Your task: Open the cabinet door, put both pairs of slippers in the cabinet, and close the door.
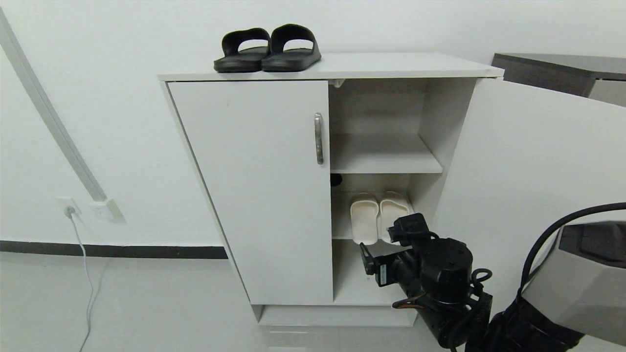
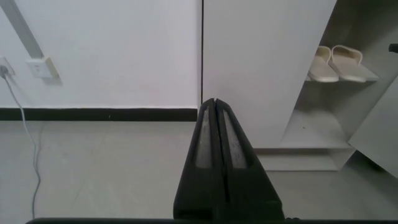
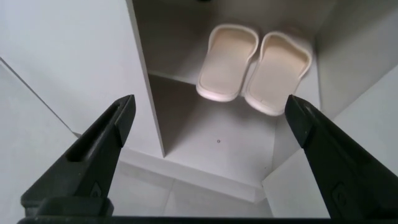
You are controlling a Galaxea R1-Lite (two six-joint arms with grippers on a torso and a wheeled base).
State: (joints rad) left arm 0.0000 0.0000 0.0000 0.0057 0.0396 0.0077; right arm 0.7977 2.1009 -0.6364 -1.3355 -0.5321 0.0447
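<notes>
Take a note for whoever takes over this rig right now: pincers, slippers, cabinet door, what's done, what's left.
Left pincer: shut, empty.
Right pincer: open, empty, facing the cabinet's open side.
White slippers: side by side on the second shelf down.
Black slippers: on the cabinet top.
Done: right door open, white pair in.
Left: black pair in, door closed.

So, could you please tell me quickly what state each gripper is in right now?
Left gripper: shut, holding nothing.
Right gripper: open, empty, facing the white slippers.
</notes>
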